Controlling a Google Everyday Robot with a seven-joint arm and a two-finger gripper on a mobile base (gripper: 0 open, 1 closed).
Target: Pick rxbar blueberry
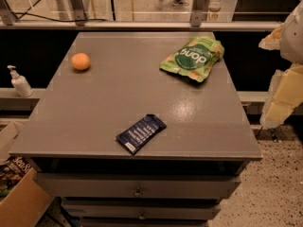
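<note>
The rxbar blueberry (141,133) is a small flat dark navy bar with white text lines and a pale end. It lies diagonally on the grey cabinet top (118,93), near the front edge and slightly right of centre. My gripper (280,100) is a pale yellowish shape at the right edge of the view. It hangs off the table's right side, well to the right of the bar and a little above it, and it holds nothing that I can see.
A green "dang" snack pouch (193,58) lies at the back right of the top. A round orange fruit (81,61) sits at the back left. A white pump bottle (20,82) stands on a ledge to the left. A cardboard box (19,202) sits on the floor at lower left. A railing runs behind the cabinet.
</note>
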